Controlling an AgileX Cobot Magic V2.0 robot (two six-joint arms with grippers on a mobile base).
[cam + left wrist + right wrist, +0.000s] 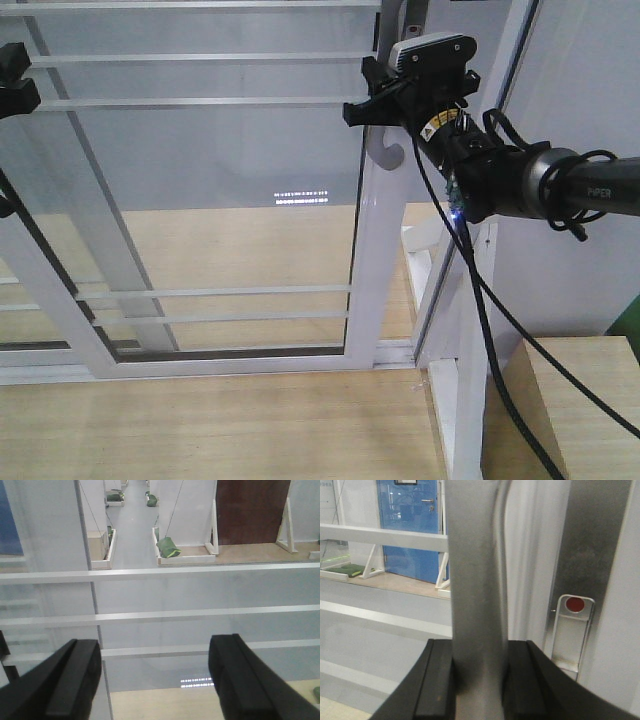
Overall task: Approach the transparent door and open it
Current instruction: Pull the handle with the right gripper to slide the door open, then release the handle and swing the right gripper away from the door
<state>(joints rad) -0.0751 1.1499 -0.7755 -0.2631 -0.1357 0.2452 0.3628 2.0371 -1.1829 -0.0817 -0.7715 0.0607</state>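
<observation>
Since the robot stands right up at the transparent door (375, 270), the approach looks finished, and the grasp too: the right gripper (476, 680) has its fingers (440, 680) clamped on the curved grey pull handle (475, 580), just beside the lock plate (572, 630). The left gripper (155, 680) hovers before the glass with fingers apart, holding nothing. The door's handle edge stands near the white frame post (470, 330), so the sliding itself seems mostly left to do

left gripper (154, 647) spread | transparent door (200, 612) just ahead | contact unclear
</observation>
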